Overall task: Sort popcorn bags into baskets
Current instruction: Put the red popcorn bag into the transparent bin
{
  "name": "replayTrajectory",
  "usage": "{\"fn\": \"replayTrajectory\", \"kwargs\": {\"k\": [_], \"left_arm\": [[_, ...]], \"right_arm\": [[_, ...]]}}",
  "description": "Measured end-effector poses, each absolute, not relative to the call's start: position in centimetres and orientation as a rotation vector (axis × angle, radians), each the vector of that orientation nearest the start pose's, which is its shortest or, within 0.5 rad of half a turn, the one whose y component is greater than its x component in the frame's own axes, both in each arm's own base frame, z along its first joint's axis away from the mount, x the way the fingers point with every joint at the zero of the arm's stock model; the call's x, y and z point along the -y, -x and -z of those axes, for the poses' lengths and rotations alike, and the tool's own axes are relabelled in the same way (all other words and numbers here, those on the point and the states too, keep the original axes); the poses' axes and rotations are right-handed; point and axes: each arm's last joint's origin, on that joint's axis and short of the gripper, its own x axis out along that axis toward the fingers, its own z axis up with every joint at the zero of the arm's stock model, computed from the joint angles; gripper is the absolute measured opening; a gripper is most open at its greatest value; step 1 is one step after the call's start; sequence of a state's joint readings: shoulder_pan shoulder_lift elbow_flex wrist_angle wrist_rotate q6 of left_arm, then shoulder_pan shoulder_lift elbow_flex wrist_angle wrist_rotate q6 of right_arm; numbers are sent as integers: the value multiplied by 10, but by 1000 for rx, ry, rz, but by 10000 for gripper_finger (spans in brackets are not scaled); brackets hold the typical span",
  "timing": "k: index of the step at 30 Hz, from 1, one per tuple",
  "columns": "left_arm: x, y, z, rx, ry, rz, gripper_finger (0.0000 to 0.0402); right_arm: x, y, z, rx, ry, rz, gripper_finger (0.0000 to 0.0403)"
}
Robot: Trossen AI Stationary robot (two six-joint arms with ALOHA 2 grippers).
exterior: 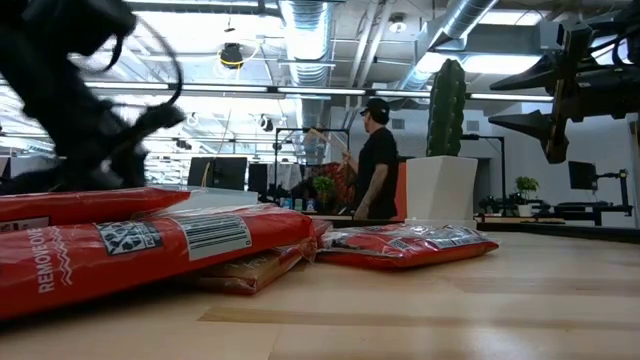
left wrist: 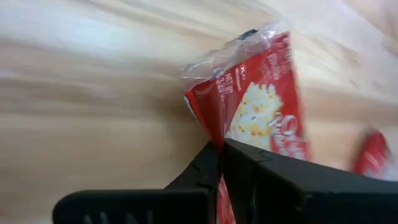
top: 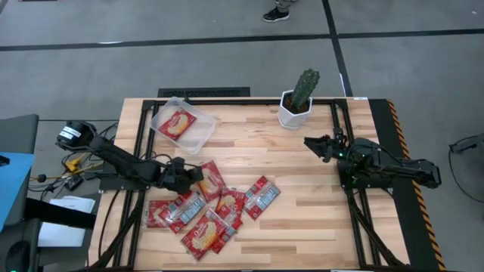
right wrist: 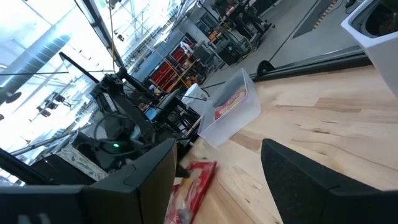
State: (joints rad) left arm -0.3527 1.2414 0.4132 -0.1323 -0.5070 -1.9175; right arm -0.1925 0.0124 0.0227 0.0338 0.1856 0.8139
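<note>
Nearest you in the low view, a red popcorn bag [exterior: 150, 250] with a barcode panel lies flat across the lower left of the frame, with another bag [exterior: 410, 243] farther back at center on the wooden counter [exterior: 450, 310].

From above, you see the loose bags [top: 208, 215] heaped in the lower middle of the frame, some overlapping. One more packet [top: 176, 123] already lies inside the clear basket [top: 198, 138] at the upper left of the counter, with the white cactus pot [top: 295, 113] standing upper center-right, well apart from the heap.

Your left end effector [top: 198, 174] sits at the upper edge of the heap. In the left wrist view its fingers [left wrist: 205, 168] are pinched narrow on the edge of a bag [left wrist: 261, 118] with a popcorn picture on its front.

Your right end effector [top: 318, 145] waits at the right of the frame, clear of the bags, with its fingers [right wrist: 311, 180] spread wide and nothing between them. A person [exterior: 378, 160] in dark clothes stands in the room beyond the counter
</note>
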Motion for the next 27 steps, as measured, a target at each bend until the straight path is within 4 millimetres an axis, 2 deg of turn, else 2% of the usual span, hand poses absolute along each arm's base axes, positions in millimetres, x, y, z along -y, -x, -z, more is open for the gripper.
{"fn": "replayTrajectory", "kwargs": {"k": [5,8,13,17,22,27], "left_arm": [[62,-208,-162,-427,1347,-758,0],[63,-213,-175,-448,1298,-761,0],[56,-221,-195,-504,1184,-789,0],[50,-231,-215,-525,1134,-745,0],[38,-243,-248,-581,1040,-673,0],[8,-244,-288,-669,886,-679,0]], "right_arm": [[24,-94,-174,195,-804,338,260],[24,-94,-174,196,-803,338,260],[24,-94,-174,196,-802,338,260],[24,-94,-174,196,-801,338,260],[24,-94,-174,195,-793,338,260],[24,-94,-174,195,-792,338,260]]}}
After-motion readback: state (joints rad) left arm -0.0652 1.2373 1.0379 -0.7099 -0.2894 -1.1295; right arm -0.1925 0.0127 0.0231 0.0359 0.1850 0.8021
